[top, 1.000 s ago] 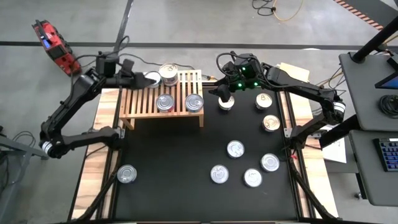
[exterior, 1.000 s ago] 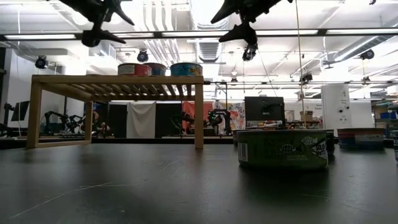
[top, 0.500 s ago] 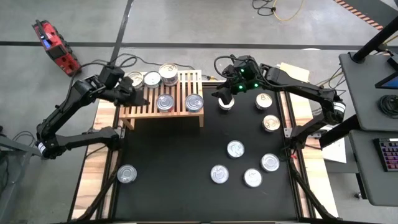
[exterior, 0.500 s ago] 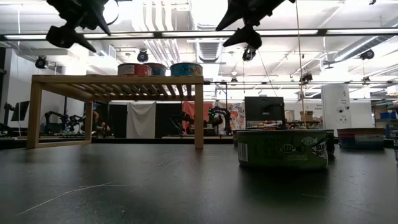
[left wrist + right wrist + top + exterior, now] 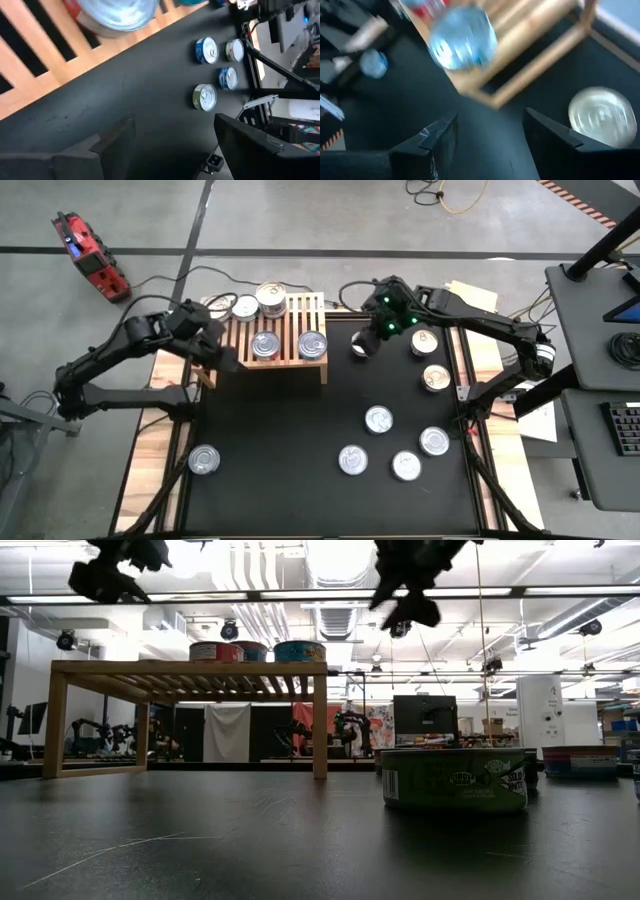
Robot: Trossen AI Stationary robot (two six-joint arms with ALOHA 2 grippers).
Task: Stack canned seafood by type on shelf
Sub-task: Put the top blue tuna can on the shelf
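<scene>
Five cans [image 5: 265, 343] are seen on the shelf [image 5: 230, 352], others scattered on the mat [image 5: 290, 450]; left gripper [image 5: 222, 358] and right gripper [image 5: 365, 338] are spread, empty, nothing touched.

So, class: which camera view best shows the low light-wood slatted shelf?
The high view: the whole light-wood slatted shelf shows from above, with the round metal cans on it. The low view shows it side-on, legs and all. Both wrist views catch only parts.

Bare mat [image 5: 270, 450] mid-table, shelf [image 5: 262, 340] blocking rear, cans [image 5: 379, 420] scattered right
</scene>
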